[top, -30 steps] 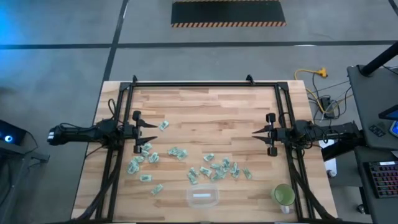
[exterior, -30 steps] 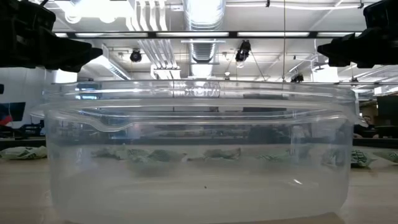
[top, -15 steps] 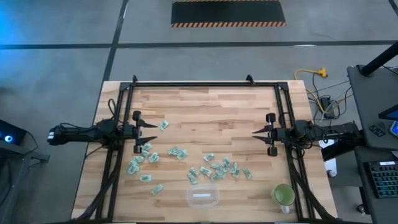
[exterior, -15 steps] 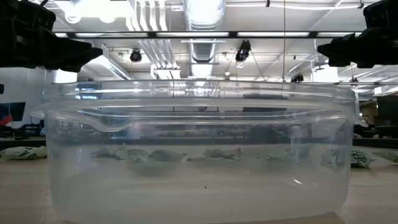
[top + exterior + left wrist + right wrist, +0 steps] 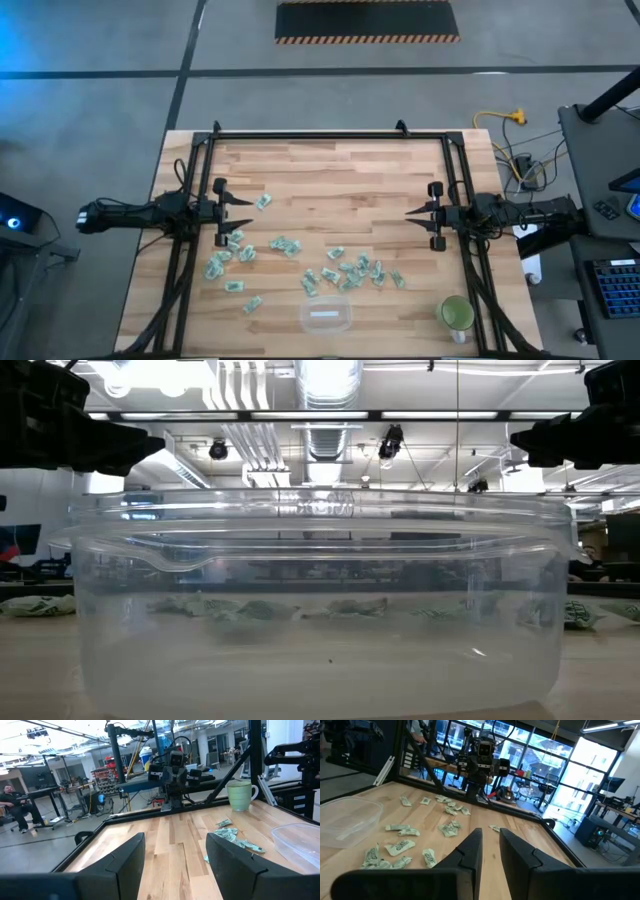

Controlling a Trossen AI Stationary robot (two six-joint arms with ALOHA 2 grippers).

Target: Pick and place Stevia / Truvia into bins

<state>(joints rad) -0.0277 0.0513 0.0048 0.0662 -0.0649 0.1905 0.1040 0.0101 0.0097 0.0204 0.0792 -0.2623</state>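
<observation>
1. Stevia sachets (image 5: pixel 300 265) lie scattered across the tabletop (image 5: pixel 330 170), none inside the clear bin (image 5: pixel 327 317) at its near edge; green cup (image 5: pixel 456 314) stands beside.
2. Left hand (image 5: pixel 248 212) hovers released, holding nothing.
3. Right hand (image 5: pixel 408 213) hovers opposite, fingers (image 5: pixel 470 851) nearly together, empty.

Looking out past the right pincer (image 5: pixel 489 851), its two dark fingers (image 5: pixel 470 851) stand close together with only a narrow slit of wooden desk (image 5: pixel 520 832) showing between them, nothing caught there. Pale green and white sachets (image 5: pixel 400 846) lie scattered across the planks, some bunched near the fingers, more farther off. The clear tub (image 5: pixel 345 822) sits off to one side. Across the desk, the other arm (image 5: pixel 479 757) faces this way, with windows and workbenches behind it.
</observation>
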